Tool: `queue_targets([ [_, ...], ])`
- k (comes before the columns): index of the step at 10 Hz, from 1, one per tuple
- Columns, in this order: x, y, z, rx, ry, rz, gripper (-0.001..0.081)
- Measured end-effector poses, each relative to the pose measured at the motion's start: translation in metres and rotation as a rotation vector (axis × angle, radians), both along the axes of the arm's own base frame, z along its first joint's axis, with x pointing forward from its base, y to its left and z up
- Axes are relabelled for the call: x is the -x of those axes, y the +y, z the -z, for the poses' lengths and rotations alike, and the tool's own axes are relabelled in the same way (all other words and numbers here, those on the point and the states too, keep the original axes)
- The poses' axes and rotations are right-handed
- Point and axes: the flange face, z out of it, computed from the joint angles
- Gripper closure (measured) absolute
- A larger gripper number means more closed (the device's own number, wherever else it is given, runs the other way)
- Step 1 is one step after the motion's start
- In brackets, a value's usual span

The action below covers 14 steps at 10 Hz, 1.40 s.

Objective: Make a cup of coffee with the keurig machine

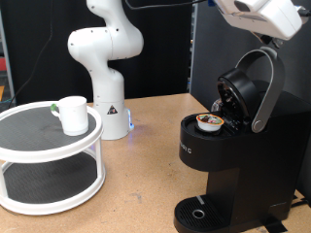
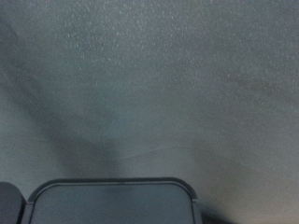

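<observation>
While the gripper (image 1: 260, 12) sat at the exterior view's top right, above the keurig machine (image 1: 228, 155), its fingers were small and dark below the white hand, so jaw opening couldn't be told and nothing showed in its hold. Wrist view gave only blurred grey surface plus a dark rounded edge. Machine lid (image 1: 251, 89) was raised, a pod (image 1: 207, 121) seated in the open chamber. White cup (image 1: 73, 114) stood on the top tier of a round white two-tier stand (image 1: 49, 155), well apart, at the exterior view's left, near the white arm base (image 1: 107, 68)
</observation>
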Motion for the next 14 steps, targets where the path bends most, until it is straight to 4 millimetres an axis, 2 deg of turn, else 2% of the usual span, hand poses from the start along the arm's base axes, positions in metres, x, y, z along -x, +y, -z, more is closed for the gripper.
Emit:
queue_targets([
  [1, 0.001, 0.004, 0.0, 0.001, -0.003, -0.002, 0.0447],
  [2, 0.002, 0.007, 0.0, 0.003, -0.003, -0.003, 0.0642],
  [3, 0.002, 0.01, 0.001, 0.005, 0.001, -0.003, 0.0752],
  [4, 0.003, 0.012, 0.003, 0.007, 0.003, -0.004, 0.0789],
  [10, 0.005, 0.01, 0.011, 0.02, 0.014, -0.005, 0.0799],
  [12, 0.006, 0.004, 0.008, 0.036, 0.01, -0.003, 0.0799],
  [14, 0.006, -0.011, 0.005, 0.057, 0.02, -0.006, 0.0799],
])
